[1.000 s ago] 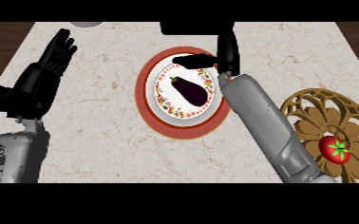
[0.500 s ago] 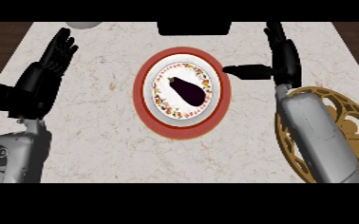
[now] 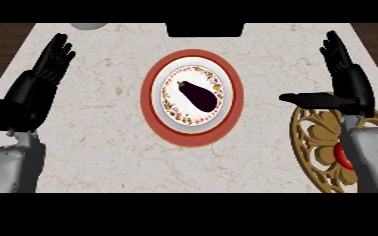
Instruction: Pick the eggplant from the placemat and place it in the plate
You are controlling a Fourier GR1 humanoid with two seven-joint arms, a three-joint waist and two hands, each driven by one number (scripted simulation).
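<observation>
one eggplant (image 3: 198, 95) lying in one plate (image 3: 230, 100), centre of the frame
two hands, both open: left hand (image 3: 40, 82) at the left edge, fingers straight and close together, pointing up; right hand (image 3: 347, 82) at the right edge, fingers straight, thumb stuck out toward the plate; eggplant well apart from both, between them, touched by neither; one gold placemat (image 3: 314, 145) at lower right, partly under the right forearm, with one red thing (image 3: 340, 155) on it, mostly hidden

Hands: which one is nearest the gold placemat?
The right hand, open beside the placemat; the left hand is across the counter, beyond the plate.
</observation>
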